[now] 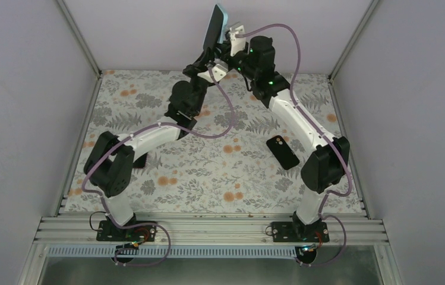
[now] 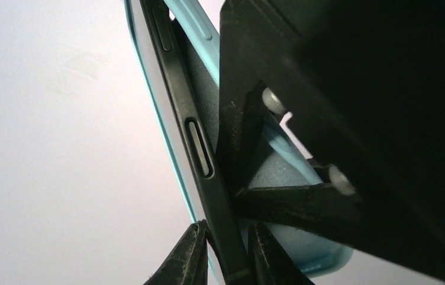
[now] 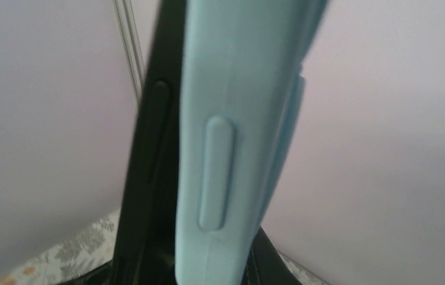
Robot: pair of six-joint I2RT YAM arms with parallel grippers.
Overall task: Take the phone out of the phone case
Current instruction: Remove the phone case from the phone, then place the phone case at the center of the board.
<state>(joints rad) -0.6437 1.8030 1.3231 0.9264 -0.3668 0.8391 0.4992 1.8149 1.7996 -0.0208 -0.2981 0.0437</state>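
The left gripper (image 2: 229, 258) pinches the phone (image 2: 199, 154), partly out of the case (image 3: 220, 148) clamped by the right gripper (image 1: 227, 34).

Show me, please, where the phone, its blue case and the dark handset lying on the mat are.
phone (image 2: 199, 148), left wrist view, side button.
blue case (image 3: 215, 172), right wrist view, moulded button cover.
dark handset (image 1: 282, 152), top external view, its middle.

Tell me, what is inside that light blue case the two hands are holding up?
A black phone, its side edge with buttons showing beside the blue case. How much of it sits inside is hidden by the case and the left hand.
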